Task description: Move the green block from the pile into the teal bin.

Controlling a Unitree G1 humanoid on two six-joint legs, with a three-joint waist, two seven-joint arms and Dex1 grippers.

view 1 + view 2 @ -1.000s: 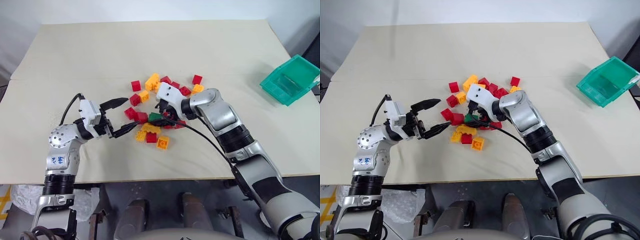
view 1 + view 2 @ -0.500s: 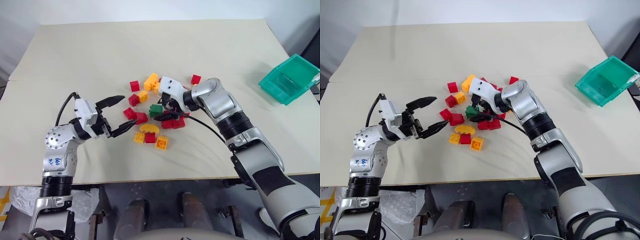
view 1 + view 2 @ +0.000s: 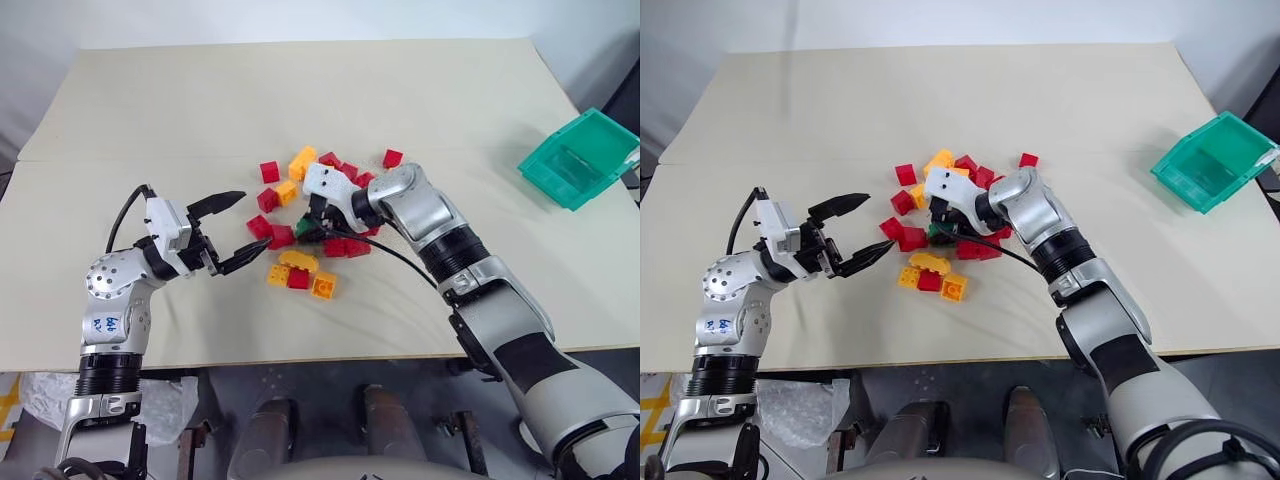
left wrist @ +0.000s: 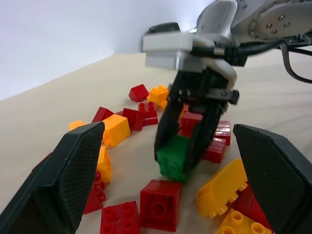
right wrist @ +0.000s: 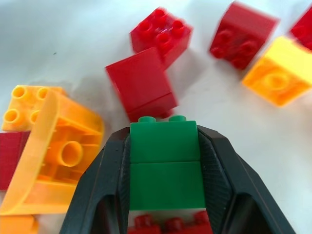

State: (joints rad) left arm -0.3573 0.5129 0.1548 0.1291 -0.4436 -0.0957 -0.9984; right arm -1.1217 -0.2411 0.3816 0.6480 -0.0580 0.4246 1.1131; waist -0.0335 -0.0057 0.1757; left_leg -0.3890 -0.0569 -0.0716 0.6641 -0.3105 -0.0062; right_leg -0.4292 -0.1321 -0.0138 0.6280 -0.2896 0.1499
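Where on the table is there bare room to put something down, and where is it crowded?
The table is bare across its far half beyond the pile, and in the wide stretch between the pile and the teal bin. The near edge in front of the pile is also free. It is crowded at the centre, among the bricks and both grippers.

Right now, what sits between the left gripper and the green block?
In the left wrist view, a red brick lies on the table between the open left gripper and the green block.

Green block (image 5: pixel 165 168), red and yellow-orange pile (image 3: pixel 310 215), translucent teal bin (image 3: pixel 578 160), black end effector fingers (image 5: pixel 109 183)
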